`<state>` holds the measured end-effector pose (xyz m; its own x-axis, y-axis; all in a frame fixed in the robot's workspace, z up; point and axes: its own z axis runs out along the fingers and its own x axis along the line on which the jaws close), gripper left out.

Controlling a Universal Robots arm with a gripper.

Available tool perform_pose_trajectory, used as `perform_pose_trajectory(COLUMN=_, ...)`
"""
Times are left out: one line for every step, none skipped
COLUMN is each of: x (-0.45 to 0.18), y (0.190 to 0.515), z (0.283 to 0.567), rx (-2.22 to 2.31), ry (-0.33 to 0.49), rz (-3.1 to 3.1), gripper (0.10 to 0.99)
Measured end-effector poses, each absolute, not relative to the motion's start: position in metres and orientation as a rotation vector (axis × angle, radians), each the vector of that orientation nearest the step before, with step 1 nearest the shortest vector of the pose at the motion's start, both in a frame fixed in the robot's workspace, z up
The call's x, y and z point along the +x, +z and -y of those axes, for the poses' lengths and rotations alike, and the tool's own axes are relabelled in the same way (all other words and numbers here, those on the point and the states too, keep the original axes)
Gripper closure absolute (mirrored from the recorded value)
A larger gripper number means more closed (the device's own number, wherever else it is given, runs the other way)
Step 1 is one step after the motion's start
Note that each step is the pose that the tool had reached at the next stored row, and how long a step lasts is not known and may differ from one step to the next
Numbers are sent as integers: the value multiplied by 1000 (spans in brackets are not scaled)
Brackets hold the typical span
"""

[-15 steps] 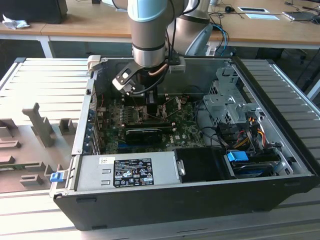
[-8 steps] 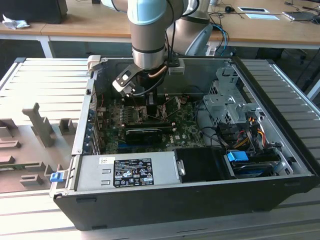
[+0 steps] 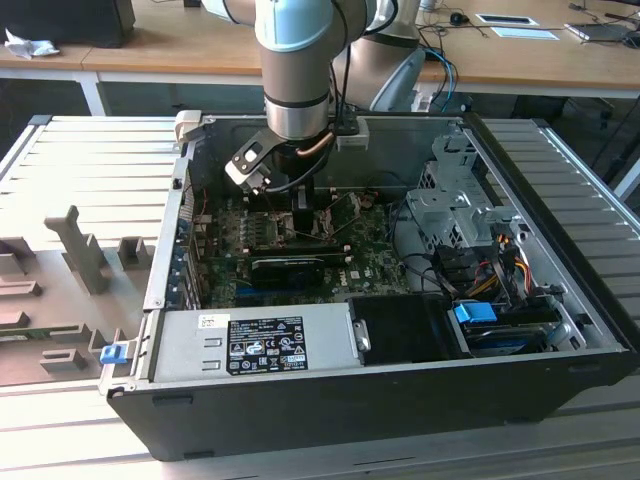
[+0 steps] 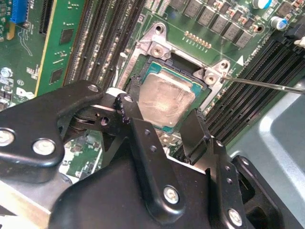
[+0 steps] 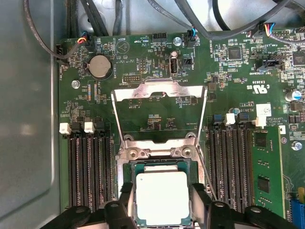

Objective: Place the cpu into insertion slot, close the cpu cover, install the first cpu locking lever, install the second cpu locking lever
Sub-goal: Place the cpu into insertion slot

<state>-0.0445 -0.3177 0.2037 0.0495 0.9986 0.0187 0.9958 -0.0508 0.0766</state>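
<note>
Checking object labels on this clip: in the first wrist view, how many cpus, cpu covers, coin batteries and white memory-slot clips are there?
cpu: 1
cpu cover: 1
coin battery: 1
white memory-slot clips: 4
Total: 7

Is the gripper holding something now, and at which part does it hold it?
Yes, the cpu. The gripper appears to pinch it by two opposite side edges, at the open slot.
</note>
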Motion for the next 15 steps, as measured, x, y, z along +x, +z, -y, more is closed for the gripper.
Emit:
perform_pose_trajectory(x=-45, y=204, z=317, rx=2245, ry=103, rz=-2134, gripper=486)
perform_pose_trajectory(x=-44, y=204, z=316, rx=2244, ry=103, rz=-2134, gripper=486)
perform_pose_trajectory(x=-44, y=204, z=316, rx=2244, ry=103, rz=-2135, gripper=486)
perform_pose_trajectory(x=-44, y=204, z=316, rx=2245, ry=103, rz=-2135, gripper=486)
perform_pose_trajectory(x=-44, y=204, z=316, rx=2244, ry=103, rz=-2135, gripper=486)
perform_pose_trajectory(x=-44, y=204, z=316, rx=2244, ry=103, rz=-2134, gripper=486)
perform_pose_trajectory(x=-44, y=205, z=316, rx=2244, ry=103, rz=-2134, gripper=486)
perform_pose_trajectory(x=-44, y=205, z=316, rx=2244, ry=102, rz=-2134, gripper=486)
perform_pose_trajectory(x=-44, y=206, z=316, rx=2244, ry=102, rz=-2134, gripper=486)
perform_pose_trajectory(x=-44, y=208, z=316, rx=2244, ry=102, rz=-2134, gripper=486)
perform_pose_trajectory(x=-44, y=210, z=316, rx=2244, ry=102, rz=-2134, gripper=486)
perform_pose_trajectory(x=-44, y=211, z=316, rx=2244, ry=102, rz=-2134, gripper=486)
perform_pose_trajectory(x=-44, y=212, z=316, rx=2244, ry=102, rz=-2134, gripper=486)
perform_pose_trajectory(x=-44, y=214, z=316, rx=2244, ry=102, rz=-2134, gripper=486)
perform_pose_trajectory(x=-44, y=215, z=316, rx=2244, ry=102, rz=-2134, gripper=486)
